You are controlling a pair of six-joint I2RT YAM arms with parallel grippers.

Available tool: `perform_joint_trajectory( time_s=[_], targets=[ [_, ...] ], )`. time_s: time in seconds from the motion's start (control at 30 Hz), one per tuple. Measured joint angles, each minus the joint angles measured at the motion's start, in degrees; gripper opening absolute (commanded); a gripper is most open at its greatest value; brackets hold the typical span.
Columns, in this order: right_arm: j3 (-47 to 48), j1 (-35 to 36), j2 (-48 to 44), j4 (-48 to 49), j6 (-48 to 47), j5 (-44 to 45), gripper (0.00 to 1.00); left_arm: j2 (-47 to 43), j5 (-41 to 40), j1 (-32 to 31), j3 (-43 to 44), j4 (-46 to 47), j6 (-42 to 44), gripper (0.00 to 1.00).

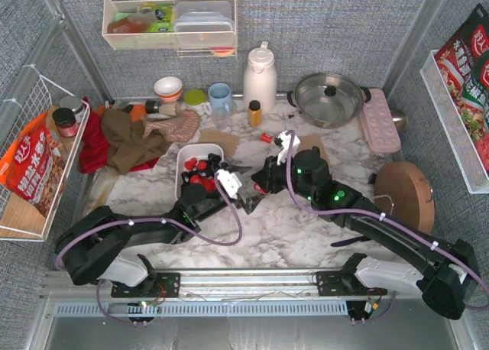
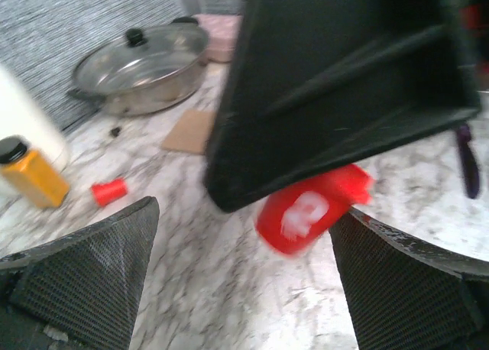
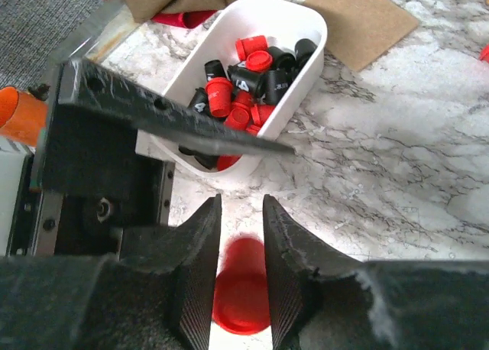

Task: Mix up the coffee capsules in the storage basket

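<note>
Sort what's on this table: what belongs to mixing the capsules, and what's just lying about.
Job: storage basket, coffee capsules in it, red capsule in the right hand, stray capsule.
Lying about: lidded pot, white jug, yellow bottle, pink tray, cloths.

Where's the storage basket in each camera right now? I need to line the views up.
Top external: the storage basket sits left of centre, just right of the brown cloth.
Left wrist: not in view.
Right wrist: storage basket upper middle, red and black capsules inside.
Shared landmark: the red capsule at the right gripper tip, seen in both wrist views.
</note>
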Motion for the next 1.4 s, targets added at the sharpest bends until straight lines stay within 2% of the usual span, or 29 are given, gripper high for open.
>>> perform_joint_trajectory(
  time_s=[0.33,0.47,0.63,0.73,0.83,1.03,1.23,1.4],
  targets=[
    [0.96,0.13,-1.4,-0.17,-1.9,0.52,0.28,0.87,3.26,-2.62,-0.44,3.74,1.75,0.99],
    [2.12,0.13,-1.64,-2.91,-3.17,2.43,0.32,0.42,-0.33,-2.62,-1.33,3.06,1.46,0.99],
    [4.04,-0.02,-1.92,-9.38,-4.26,10.62,0.42,-3.5,-8.55,-2.62,0.04,-4.76,-4.02,0.99],
    [4.22,-0.59,-1.75,-12.66,-5.51,15.5,0.45,-5.49,-14.43,-2.62,2.36,-14.21,-10.82,0.99],
    [3.87,-1.77,0.07,-13.86,-8.7,16.28,0.49,-8.24,-19.78,-2.62,3.8,-23.69,-16.48,0.99],
    [6.49,-2.62,10.36,-15.3,-17.49,5.46,0.54,-18.58,-26.49,-2.34,-0.26,-33.75,-21.97,0.99],
    [19.26,-2.05,27.76,-18.64,-24.22,-5.95,0.54,-30.75,-30.53,-1.92,-5.03,-38.38,-25.57,0.99],
    [29.11,-0.46,41.42,-25.09,-28.68,-8.5,0.54,-39.78,-34.32,-1.88,-7.02,-43.5,-28.2,0.99]
  ],
)
